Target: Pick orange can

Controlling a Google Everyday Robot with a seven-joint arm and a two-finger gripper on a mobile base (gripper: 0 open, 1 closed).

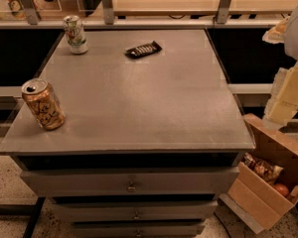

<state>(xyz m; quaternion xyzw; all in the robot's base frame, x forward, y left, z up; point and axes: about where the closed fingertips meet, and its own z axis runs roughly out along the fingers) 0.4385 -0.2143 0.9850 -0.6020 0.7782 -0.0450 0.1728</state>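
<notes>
3 things sit on the grey cabinet top [139, 103], all spread well apart, which I'd guess is deliberate so that each can be taken without nudging another. The orange can [43, 104] stands near the top's front-left corner, just in from the left edge, with bare surface all round it. The white-and-green can [76, 34] is at the back-left corner, and a dark snack bar [143, 49] lies flat near the back edge, about midway along it. The orange can is upright on its base. Its long axis runs straight up from the top, silver lid to the ceiling, dark script facing the front edge. From where I stand it seems to lean slightly left, likely just the angle. Upright like that, its round side is what offers itself to a sideways grasp. The gripper [286, 95] hangs out past the top's right edge, above an open cardboard box [268, 182] of snacks, well apart from the can. It is wide open.
</notes>
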